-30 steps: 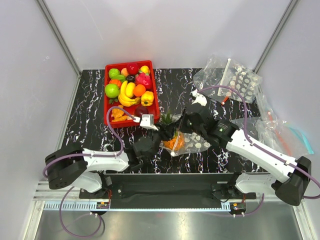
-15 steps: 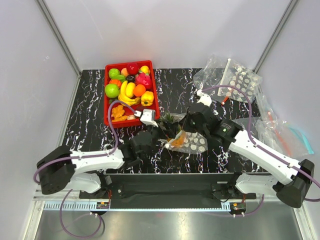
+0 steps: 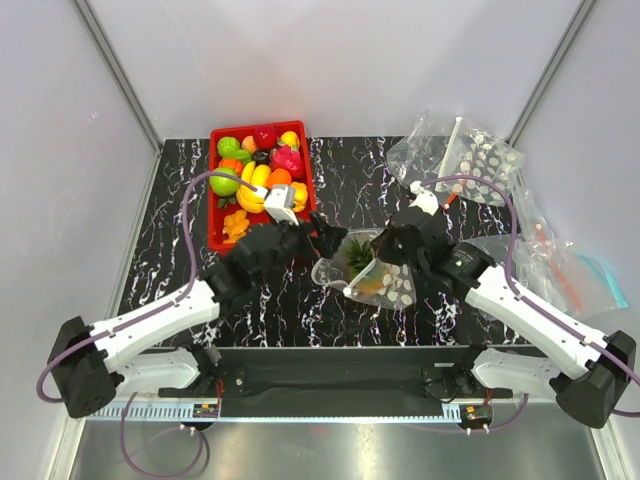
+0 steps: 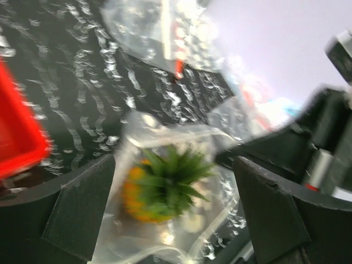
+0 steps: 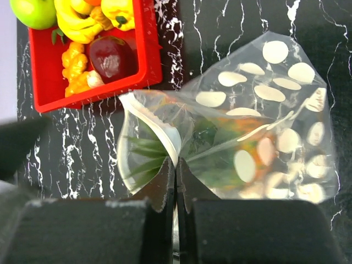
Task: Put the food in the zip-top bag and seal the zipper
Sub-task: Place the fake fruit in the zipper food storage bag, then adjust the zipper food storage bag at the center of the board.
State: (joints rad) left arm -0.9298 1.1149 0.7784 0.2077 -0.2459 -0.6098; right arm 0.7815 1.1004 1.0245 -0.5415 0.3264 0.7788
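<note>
Beside the red tray [image 5: 153, 49], left pincer [image 4: 176, 209] newly released, right pincer [image 5: 176, 181] clenched on zip-top bag [image 5: 264, 126].

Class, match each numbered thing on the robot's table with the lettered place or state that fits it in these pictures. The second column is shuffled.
Column one:
1. pineapple
2. left hand
3. right hand
4. red tray

Column two:
A. shut on the rim of the zip-top bag
B. holds loose toy fruit
C. inside the zip-top bag
D. open, holding nothing

Pairs: 1-C, 2-D, 3-A, 4-B
</note>
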